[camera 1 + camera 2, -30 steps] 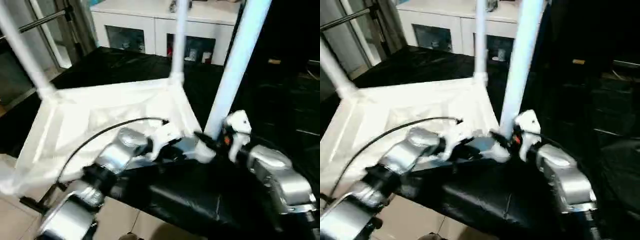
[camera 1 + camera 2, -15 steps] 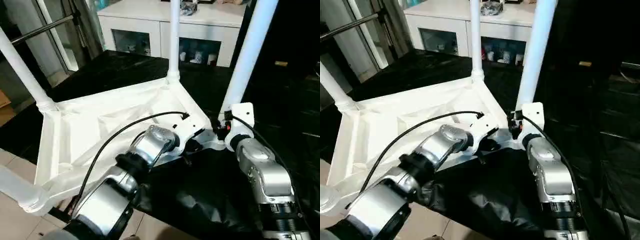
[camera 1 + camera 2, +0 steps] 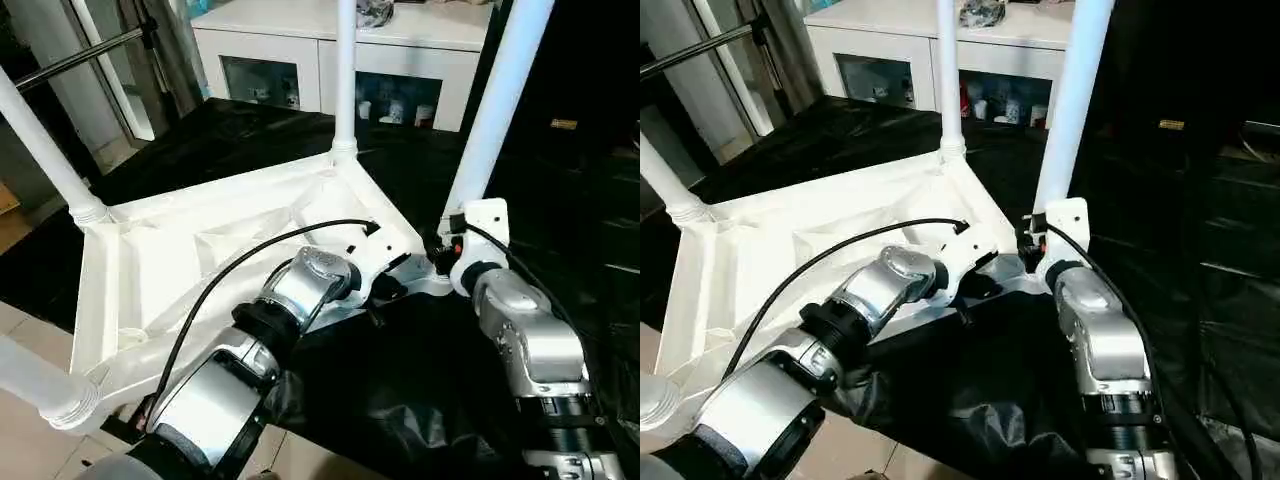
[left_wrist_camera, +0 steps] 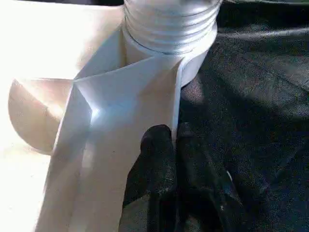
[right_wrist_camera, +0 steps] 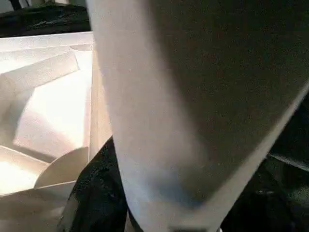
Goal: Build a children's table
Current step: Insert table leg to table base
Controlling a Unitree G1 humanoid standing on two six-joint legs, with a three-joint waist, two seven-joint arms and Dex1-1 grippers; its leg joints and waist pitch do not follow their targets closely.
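On the black-draped surface [image 3: 420, 400] the children's table [image 3: 210, 250] lies upside down, ribbed underside up, its near-left corner hanging past the surface's front edge. Four white legs [image 3: 345, 70] stand up from the corner sockets. Behind it, beyond the far edge, stands a white glass-door cabinet [image 3: 330, 70]. At the table's near-right corner, the right gripper [image 3: 440, 255] sits at the base of the leg there, jaws nearly closed. The left gripper [image 4: 174, 145] has its fingers pressed together against the rim wall just beside that socket.
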